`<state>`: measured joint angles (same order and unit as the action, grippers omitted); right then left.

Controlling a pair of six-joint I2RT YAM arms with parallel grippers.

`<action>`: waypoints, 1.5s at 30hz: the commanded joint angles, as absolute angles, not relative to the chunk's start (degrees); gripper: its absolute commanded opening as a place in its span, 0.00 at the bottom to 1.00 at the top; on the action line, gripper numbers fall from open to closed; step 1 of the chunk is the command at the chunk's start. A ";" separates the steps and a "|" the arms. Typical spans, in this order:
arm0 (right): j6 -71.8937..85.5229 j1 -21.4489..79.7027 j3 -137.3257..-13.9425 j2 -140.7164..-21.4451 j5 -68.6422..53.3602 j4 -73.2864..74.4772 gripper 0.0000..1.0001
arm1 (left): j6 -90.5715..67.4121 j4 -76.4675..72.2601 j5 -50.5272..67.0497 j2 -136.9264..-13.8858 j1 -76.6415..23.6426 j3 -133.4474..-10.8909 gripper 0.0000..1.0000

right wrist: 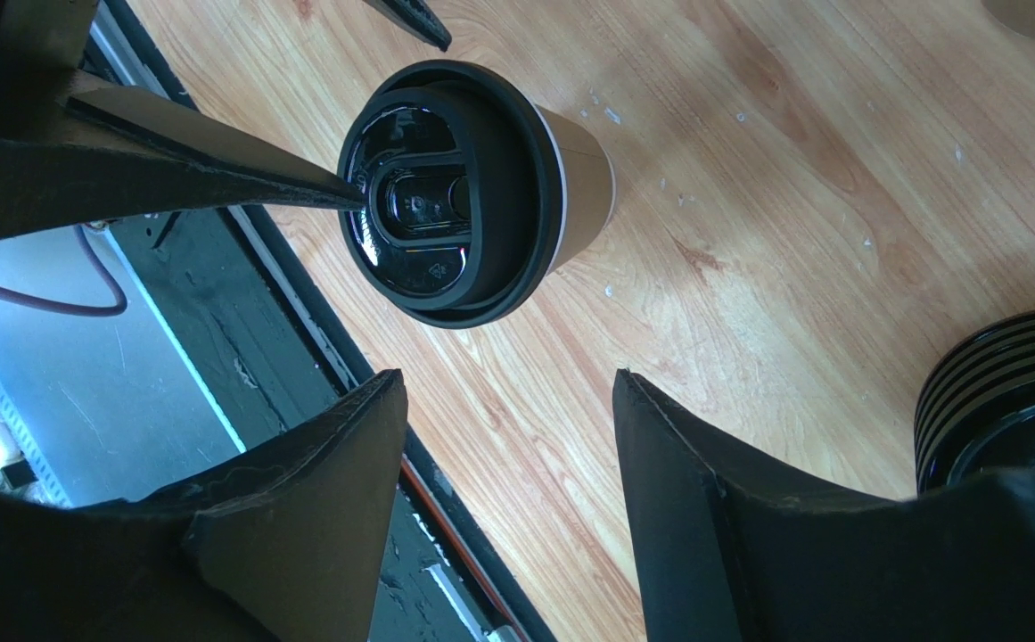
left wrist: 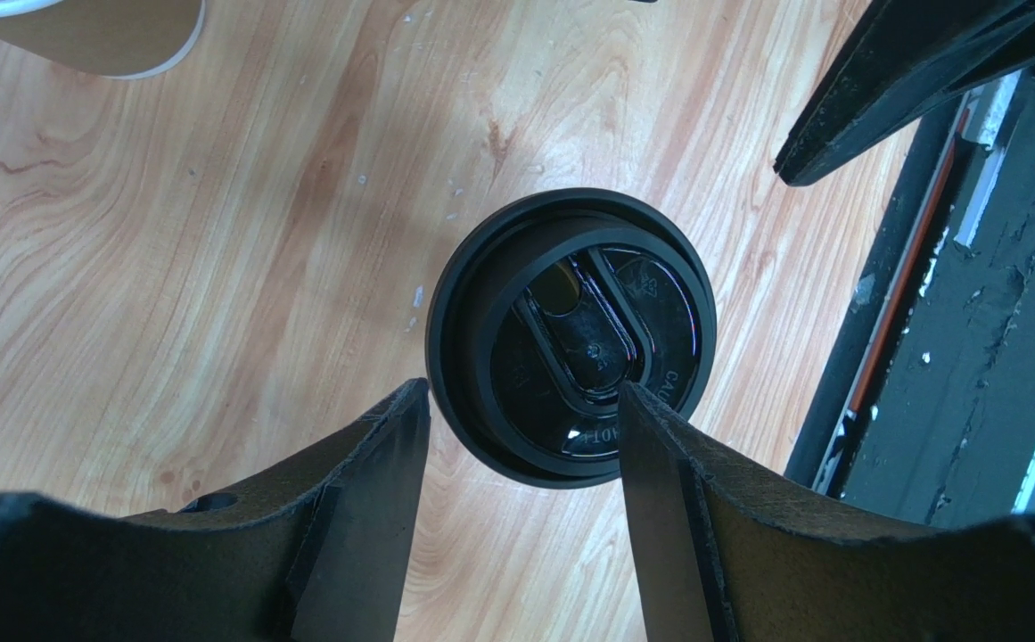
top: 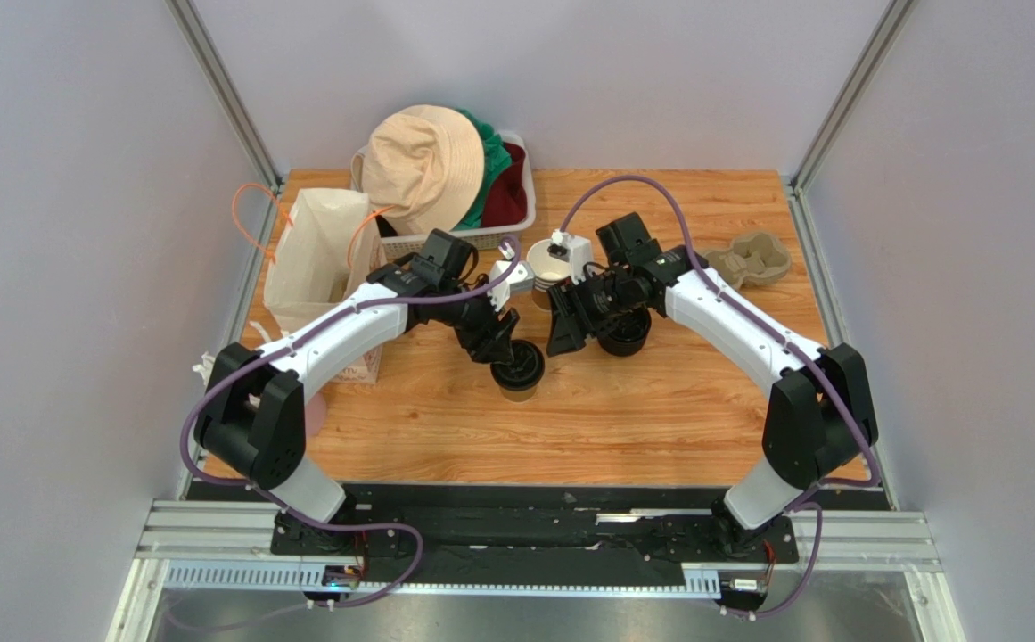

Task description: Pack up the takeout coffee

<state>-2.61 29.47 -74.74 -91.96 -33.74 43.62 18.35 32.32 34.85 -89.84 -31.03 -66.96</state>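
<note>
Released left hand [left wrist: 516, 405] is hovering over the lidded takeout coffee [left wrist: 571, 351], released right hand [right wrist: 509, 388] standing at its two o'clock; the pick-up step is calling for lowering and clenching round its sides.

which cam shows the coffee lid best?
Left wrist: the lid is seen straight down, large and centred, with its sip flap clear. Right wrist shows it at an angle, along with the cup and its brown side. Top external gives only a small dark disc.
</note>
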 commanded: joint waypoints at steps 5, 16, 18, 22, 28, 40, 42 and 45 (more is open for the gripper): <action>-2.20 29.71 -75.33 -90.79 -33.75 39.90 0.61 | 16.70 31.29 36.91 -92.90 -30.76 -69.43 0.63; -2.99 29.79 -73.92 -88.68 -33.40 39.99 0.62 | 17.22 31.55 34.98 -97.56 -30.76 -68.91 0.66; -3.25 29.71 -73.92 -88.42 -33.31 40.43 0.62 | 17.31 31.73 34.89 -98.17 -30.76 -68.73 0.67; -3.69 29.79 -73.48 -88.77 -33.49 40.69 0.62 | 17.66 32.60 34.63 -99.58 -30.76 -68.47 0.68; -3.60 29.71 -72.77 -90.26 -35.76 40.87 0.62 | 19.16 34.45 34.72 -101.77 -30.76 -68.55 0.64; -3.25 29.71 -72.77 -90.97 -36.83 40.34 0.61 | 22.67 39.64 37.35 -106.52 -30.50 -69.61 0.52; -2.99 29.71 -72.77 -91.23 -36.65 40.43 0.62 | 22.85 39.64 37.00 -106.44 -30.41 -69.70 0.52; -2.46 29.62 -72.69 -91.84 -36.56 40.25 0.62 | 22.94 39.64 36.83 -106.35 -30.41 -69.70 0.52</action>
<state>-2.83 29.52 -72.69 -91.00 -35.64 42.13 17.26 33.56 45.91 -102.00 -29.80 -72.60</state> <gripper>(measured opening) 0.617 0.569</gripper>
